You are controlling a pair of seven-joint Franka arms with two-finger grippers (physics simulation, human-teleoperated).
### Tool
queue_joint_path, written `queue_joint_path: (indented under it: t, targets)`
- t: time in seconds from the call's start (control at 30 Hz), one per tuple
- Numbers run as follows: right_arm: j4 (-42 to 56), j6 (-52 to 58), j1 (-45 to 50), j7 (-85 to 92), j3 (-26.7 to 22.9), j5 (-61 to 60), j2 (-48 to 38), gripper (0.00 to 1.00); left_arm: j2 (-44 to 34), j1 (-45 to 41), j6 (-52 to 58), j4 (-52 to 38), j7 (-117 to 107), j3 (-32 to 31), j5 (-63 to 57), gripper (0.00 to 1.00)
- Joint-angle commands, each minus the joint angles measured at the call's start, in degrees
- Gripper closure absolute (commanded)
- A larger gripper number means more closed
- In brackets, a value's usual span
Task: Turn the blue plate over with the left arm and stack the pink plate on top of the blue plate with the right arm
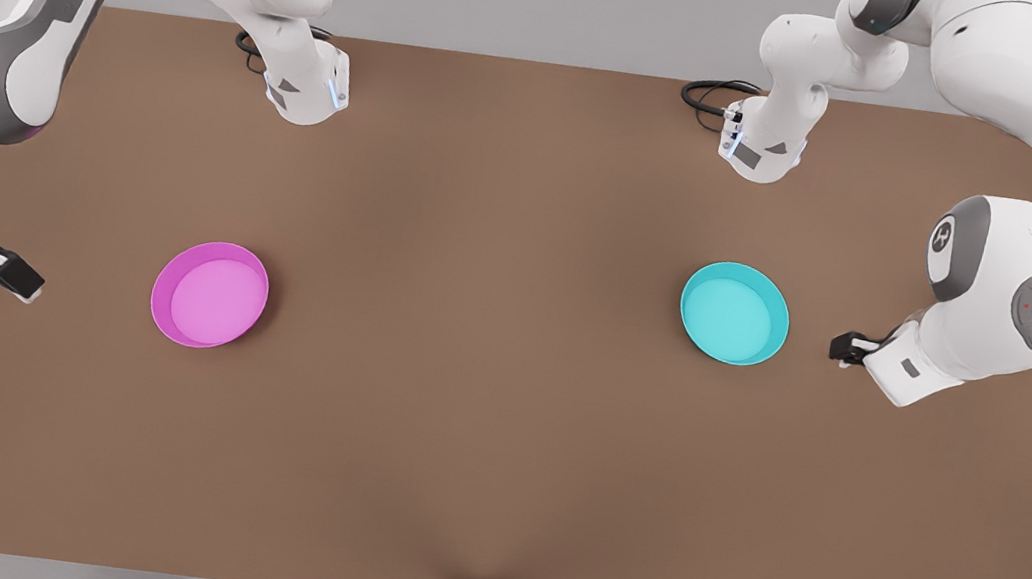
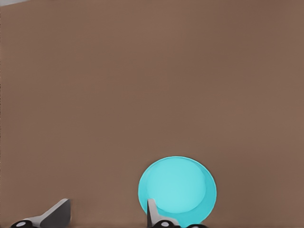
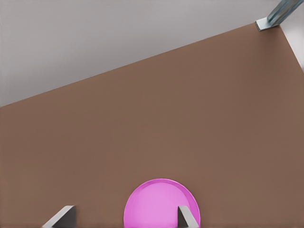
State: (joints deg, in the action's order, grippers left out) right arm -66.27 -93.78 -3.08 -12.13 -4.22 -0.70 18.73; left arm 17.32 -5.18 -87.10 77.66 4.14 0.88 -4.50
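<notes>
Item 1. Left gripper [image 1: 839,347]: seen at the front view's right, low over the table [image 1: 474,445]. Fingers [image 2: 58,213] spread wide in the left wrist view, nothing held. Blue plate [image 1: 735,313] lies just ahead of it, near but apart, rim up, hollow side showing; in the left wrist view the blue plate [image 2: 177,189] sits off to one finger's side, not centred between the fingers.

Item 2. Right gripper [image 1: 22,286]: seen at the front view's left, low, empty. Fingers [image 3: 61,217] spread in the right wrist view. Pink plate [image 1: 209,294] ahead of it, near, not touched, rim up; in the right wrist view the pink plate [image 3: 161,204] is also nearer one finger than the other.

Item 3. Status (judged): flip not begun, stack not begun; plates well apart across the table.

Item 4. Risks (judged):
- Offset approach: rim could be struck by one finger, so plate gets pushed away instead of pinched.
- Thin low rim, shallow bite: slip likely mid-flip, plate dropped or left on edge.
- Low approach angle: fingertip may scrape table before rim is caught.
- Pink plate carried over before blue is settled upside down: arms could collide, or stack sits crooked.
</notes>
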Motion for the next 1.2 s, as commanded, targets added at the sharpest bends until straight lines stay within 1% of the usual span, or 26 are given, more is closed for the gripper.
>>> queue_joint_path:
  t: [0.0,0.07,0.1,0.13,0.17,0.2,0.23,0.27,0.33,0.4,0.43,0.5,0.53,0.6,0.77,0.8,0.87,0.9,0.93,1.0,1.17]
  targets:
    - [0.00,0.00,0.00,0.00,0.00,0.00,-0.01,0.00,0.17,0.00,0.00,0.04,0.08,0.00,-0.42,0.00]
    - [0.00,0.00,0.00,0.00,0.00,0.00,-0.01,0.00,1.14,0.00,0.26,0.56,0.34,0.00,0.81,0.00]
    - [0.00,0.00,0.00,0.00,0.00,0.00,-0.01,0.00,1.23,0.17,0.26,1.18,0.52,1.31,5.18,0.00]
    - [0.00,0.00,0.00,0.00,0.00,0.00,-0.01,0.00,1.23,0.09,-0.70,5.39,5.08,5.53,12.85,0.00]
    - [0.00,0.00,0.00,0.00,0.00,0.00,-0.01,0.00,1.23,0.09,-2.01,7.84,7.54,6.59,14.60,0.00]
    - [0.00,0.00,0.00,0.00,0.00,0.00,-0.01,0.00,-0.70,-0.09,-9.20,16.88,8.51,7.47,16.54,0.00]
    - [0.00,0.00,0.00,0.00,0.00,0.00,-0.01,0.00,-2.11,-0.09,-14.57,23.48,12.02,7.47,17.59,0.00]
    - [0.00,0.00,0.00,0.00,0.00,0.00,-0.01,0.00,-2.64,-0.09,-18.97,28.85,14.14,7.56,19.62,0.00]
    - [0.00,0.00,0.00,0.00,0.00,0.00,-0.01,0.00,-2.29,-0.09,-25.31,35.72,18.97,7.56,22.78,0.00]
    - [0.00,0.00,0.00,0.00,0.00,0.00,-0.01,0.00,-0.80,-0.09,-28.65,39.85,24.68,10.11,27.27,0.00]
    - [0.00,0.00,0.00,0.00,0.00,0.00,-0.01,0.00,0.08,-0.09,-29.00,40.12,25.57,10.63,27.79,0.00]
    - [0.00,0.00,0.00,0.00,0.00,0.00,-0.01,0.00,0.96,-0.09,-29.61,41.95,25.74,10.81,28.32,0.00]
    - [0.00,0.09,0.00,0.00,0.00,0.09,-0.01,0.00,0.44,-0.09,-32.52,45.39,28.29,11.34,29.11,0.00]
    - [0.00,0.00,0.00,0.00,0.00,0.00,-0.01,0.00,0.52,-0.09,-35.68,48.02,31.19,11.34,29.55,0.00]
    - [0.00,0.00,-0.09,0.00,0.00,0.09,-0.01,0.00,3.95,-0.09,-36.21,48.11,31.63,11.78,31.66,0.00]
    - [0.00,0.00,-0.09,0.00,0.00,0.00,-0.01,0.00,4.57,-0.09,-36.21,48.03,31.63,11.78,32.19,0.02]
    - [0.00,0.09,-0.26,0.09,0.00,0.00,-0.09,0.00,5.09,0.00,-36.12,48.03,31.63,11.69,32.28,0.27]
    - [0.00,0.18,-0.26,0.09,0.00,0.09,-0.27,0.00,5.45,0.00,-36.04,48.03,31.63,11.69,32.63,0.36]
    - [0.00,0.09,-0.26,0.09,-0.09,0.09,-0.27,0.00,5.62,0.00,-36.04,48.03,31.63,11.69,32.89,0.43]
    - [0.00,0.09,-0.26,0.09,-0.09,0.09,-0.27,0.00,5.97,0.00,-36.04,47.94,31.63,11.69,33.33,0.51]
    - [0.00,0.09,-0.26,0.09,-0.09,0.09,-0.27,0.00,7.03,0.00,-36.12,47.85,31.63,11.69,33.33,0.55]
